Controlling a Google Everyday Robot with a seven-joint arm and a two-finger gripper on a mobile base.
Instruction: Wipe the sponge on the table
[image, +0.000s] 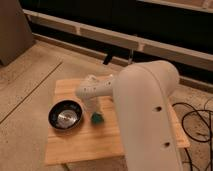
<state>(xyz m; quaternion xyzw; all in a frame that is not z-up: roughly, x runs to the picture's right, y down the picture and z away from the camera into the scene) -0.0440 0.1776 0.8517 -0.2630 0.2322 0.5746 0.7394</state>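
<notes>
The small teal sponge (97, 119) lies against the light wood table (75, 147), just right of the black bowl. My gripper (94, 113) reaches down from the white wrist and is shut on the sponge, holding its top and pressing it to the tabletop. The fingers themselves are mostly hidden behind the wrist. My bulky white arm (147, 115) fills the right foreground and hides the table's right half.
A black bowl (65, 115) with a shiny inside stands on the table's left part, close to the sponge. Black cables (196, 122) lie on the speckled floor at the right. A dark wall with a pale ledge (100, 35) runs behind the table.
</notes>
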